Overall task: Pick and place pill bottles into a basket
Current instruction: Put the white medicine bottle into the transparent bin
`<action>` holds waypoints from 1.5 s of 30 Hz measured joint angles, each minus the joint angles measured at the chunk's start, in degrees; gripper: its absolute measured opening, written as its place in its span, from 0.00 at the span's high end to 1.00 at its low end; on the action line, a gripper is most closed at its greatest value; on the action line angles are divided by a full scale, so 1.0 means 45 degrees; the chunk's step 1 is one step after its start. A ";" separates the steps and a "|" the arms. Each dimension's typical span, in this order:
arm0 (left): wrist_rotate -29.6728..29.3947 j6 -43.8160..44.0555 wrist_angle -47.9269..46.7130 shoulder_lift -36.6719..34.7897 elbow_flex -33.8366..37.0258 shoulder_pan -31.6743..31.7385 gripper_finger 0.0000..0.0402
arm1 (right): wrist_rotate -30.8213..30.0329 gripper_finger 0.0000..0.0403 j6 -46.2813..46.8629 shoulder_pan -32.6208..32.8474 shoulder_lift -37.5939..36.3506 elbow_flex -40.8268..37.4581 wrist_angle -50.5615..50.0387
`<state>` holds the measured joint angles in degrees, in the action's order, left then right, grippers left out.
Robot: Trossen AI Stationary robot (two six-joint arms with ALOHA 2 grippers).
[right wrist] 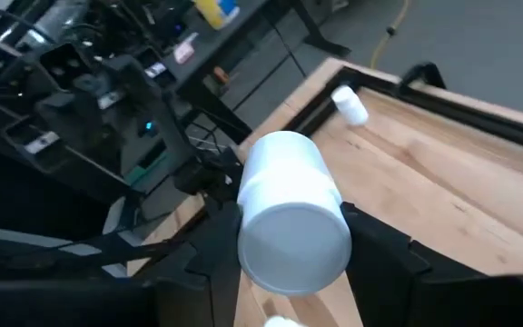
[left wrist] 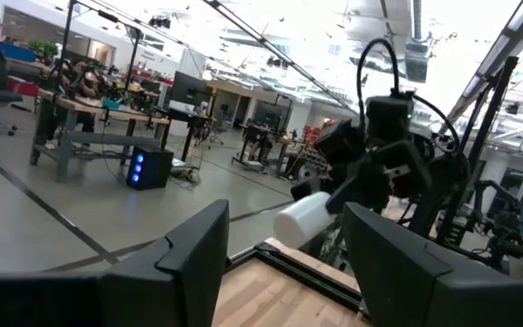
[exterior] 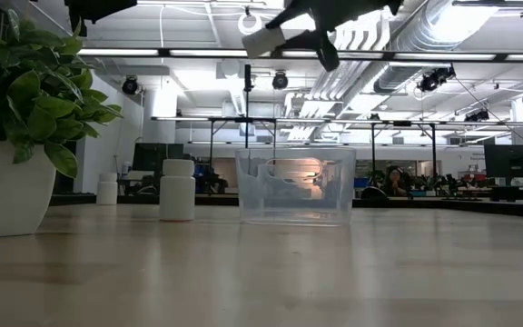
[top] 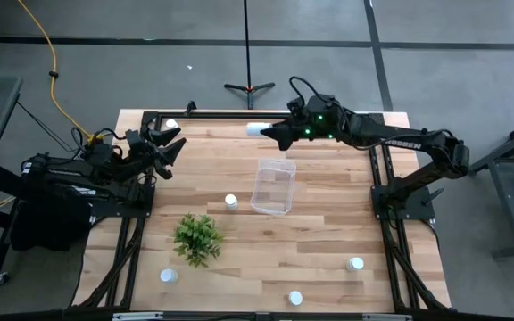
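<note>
My right gripper [top: 267,131] is up in the air over the table's far edge, shut on a white pill bottle [top: 255,129] that lies sideways between its fingers. The right wrist view shows this bottle [right wrist: 289,213] close up, clamped between the two dark fingers. The clear basket [top: 273,185] stands mid-table, nearer than the held bottle, and looks to have no bottles in it [exterior: 295,186]. One loose bottle [top: 230,202] stands just left of the basket. Others stand at the far left corner [top: 172,125] and along the near side [top: 168,275], [top: 294,298], [top: 356,264]. My left gripper [top: 172,145] waits open at the left edge.
A small green plant [top: 196,238] in a white pot stands left of centre on the near half; it fills the left of the low view [exterior: 16,109]. Black frame rails run along the table's sides. Bare wood lies between the basket and the right rail.
</note>
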<state>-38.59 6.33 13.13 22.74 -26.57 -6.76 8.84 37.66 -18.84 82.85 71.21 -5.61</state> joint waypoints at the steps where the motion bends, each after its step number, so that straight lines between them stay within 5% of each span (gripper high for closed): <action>1: 0.0000 0.0000 0.0000 0.0002 0.0000 0.0000 0.38 | 0.0025 0.63 -0.0183 0.0023 0.0120 0.0275 -0.0255; 14: -0.0005 0.0048 0.0000 0.0000 0.0000 0.0000 0.38 | -0.0068 0.62 -0.2931 0.0144 0.2284 0.4367 -0.6224; 45: -0.0024 0.0044 -0.0010 0.0002 0.0000 0.0000 0.38 | -0.2079 0.63 -0.3820 0.1288 0.3837 0.4393 -1.1649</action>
<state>-38.70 6.52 13.08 22.75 -26.57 -6.76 -0.52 20.47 -13.04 100.11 90.98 -58.04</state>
